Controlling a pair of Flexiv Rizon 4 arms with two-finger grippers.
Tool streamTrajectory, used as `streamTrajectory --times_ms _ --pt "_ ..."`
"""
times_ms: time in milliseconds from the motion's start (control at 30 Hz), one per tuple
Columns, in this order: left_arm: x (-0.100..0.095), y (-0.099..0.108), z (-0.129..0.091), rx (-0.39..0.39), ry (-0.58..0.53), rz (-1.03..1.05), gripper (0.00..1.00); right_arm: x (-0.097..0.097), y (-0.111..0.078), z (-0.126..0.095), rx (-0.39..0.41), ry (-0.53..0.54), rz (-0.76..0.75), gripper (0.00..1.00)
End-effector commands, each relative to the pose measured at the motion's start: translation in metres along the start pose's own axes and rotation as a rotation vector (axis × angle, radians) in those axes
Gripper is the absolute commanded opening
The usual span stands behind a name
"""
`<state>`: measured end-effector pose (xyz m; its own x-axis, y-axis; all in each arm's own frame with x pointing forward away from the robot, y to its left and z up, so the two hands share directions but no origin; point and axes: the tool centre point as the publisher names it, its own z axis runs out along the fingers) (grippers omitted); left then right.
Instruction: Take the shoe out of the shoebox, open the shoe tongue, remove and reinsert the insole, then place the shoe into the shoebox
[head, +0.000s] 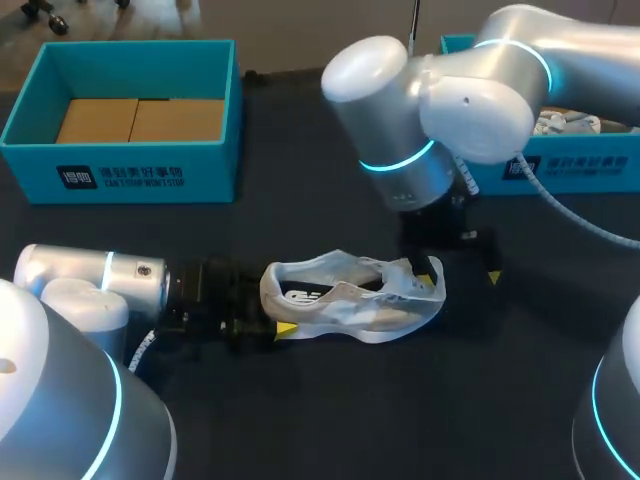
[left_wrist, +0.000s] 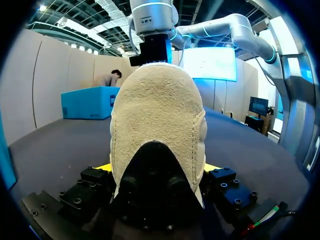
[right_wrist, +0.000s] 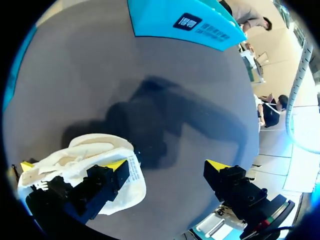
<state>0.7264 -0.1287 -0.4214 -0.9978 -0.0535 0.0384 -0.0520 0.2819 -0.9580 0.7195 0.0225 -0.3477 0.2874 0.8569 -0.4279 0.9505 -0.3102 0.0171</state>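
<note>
Dark tabletop (head: 400, 420) carries the white shoe (head: 350, 300) upright near the middle, well apart from the teal shoebox (head: 120, 180) at the far left corner, so the shoe is out. Left claw (left_wrist: 157, 170) is clamped on the heel from both sides; right claw (right_wrist: 167, 167) stands wide apart at the front end, one finger against the upper and the other clear of it. Judged step: opening the tongue; next move calls for the right fingers closing on the tongue edge and lifting while the left steadies the heel
</note>
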Motion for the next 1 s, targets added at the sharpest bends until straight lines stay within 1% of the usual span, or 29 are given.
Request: streamTrajectory --times_ms 33,200,300,367,600,867,1000 --pt "0.001 0.000 0.000 -0.002 0.000 0.001 0.00 -0.011 -0.002 -0.012 -0.025 0.043 0.017 1.00" --pt "0.001 0.000 0.000 -0.002 0.000 0.001 0.00 -0.021 -0.001 -0.031 -0.068 0.106 0.020 1.00" --pt "0.001 0.000 0.000 -0.002 0.000 0.001 0.00 -0.020 0.001 -0.038 -0.092 0.155 -0.004 1.00" --pt "0.001 0.000 0.000 -0.002 0.000 0.001 0.00 -0.016 0.003 -0.043 -0.109 0.167 -0.031 1.00" --pt "0.001 0.000 0.000 -0.002 0.000 0.001 0.00 -0.010 0.008 -0.070 -0.192 0.146 -0.135 1.00" --pt "0.001 0.000 0.000 -0.002 0.000 0.001 0.00 -0.006 0.015 -0.107 -0.286 0.111 -0.316 1.00" --pt "0.001 0.000 0.000 -0.002 0.000 0.001 0.00 -0.001 0.019 -0.120 -0.322 0.120 -0.404 1.00"
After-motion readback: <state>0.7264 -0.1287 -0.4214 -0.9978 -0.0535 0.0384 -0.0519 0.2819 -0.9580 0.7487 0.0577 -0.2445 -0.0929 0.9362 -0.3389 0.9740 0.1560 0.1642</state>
